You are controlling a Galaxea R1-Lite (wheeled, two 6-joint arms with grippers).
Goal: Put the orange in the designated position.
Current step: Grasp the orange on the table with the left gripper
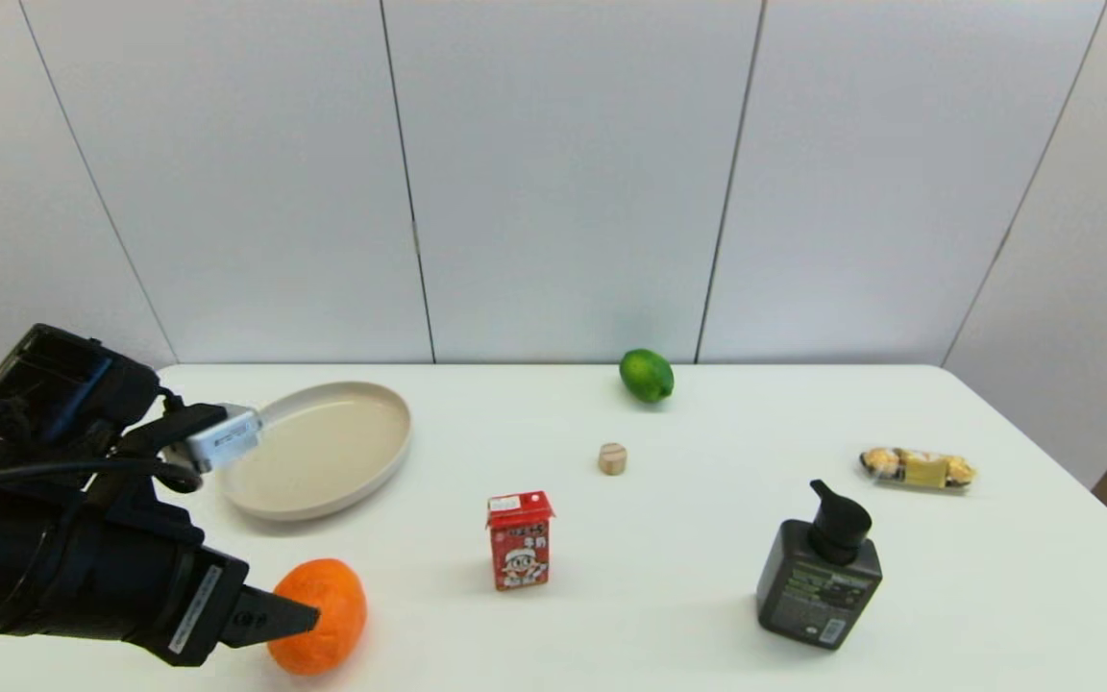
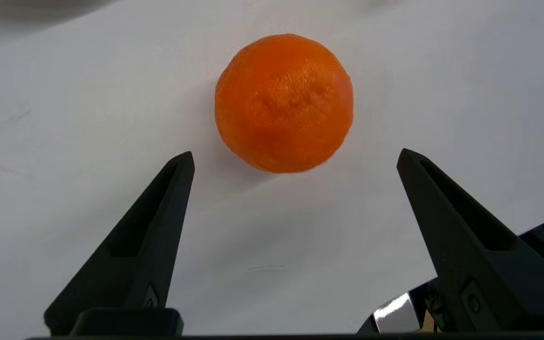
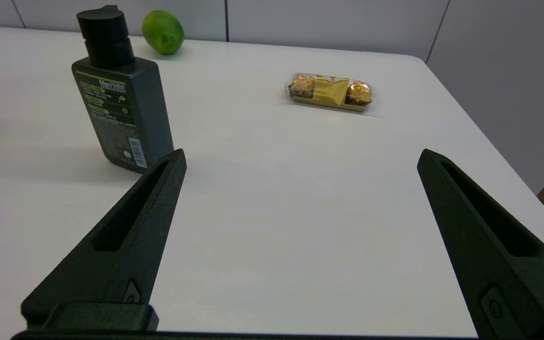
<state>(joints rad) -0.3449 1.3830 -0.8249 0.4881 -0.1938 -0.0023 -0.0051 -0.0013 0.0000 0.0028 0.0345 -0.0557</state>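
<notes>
Orange (image 2: 284, 103) just beyond open L gripper (image 2: 295, 158)

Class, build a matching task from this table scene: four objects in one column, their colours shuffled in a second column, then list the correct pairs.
Objects:
1. orange
2. lime
3. plate
4. pump bottle

Colours:
A. dark grey with black cap
B. beige
C. bright orange
D. green

Pairs: 1-C, 2-D, 3-B, 4-A
</notes>
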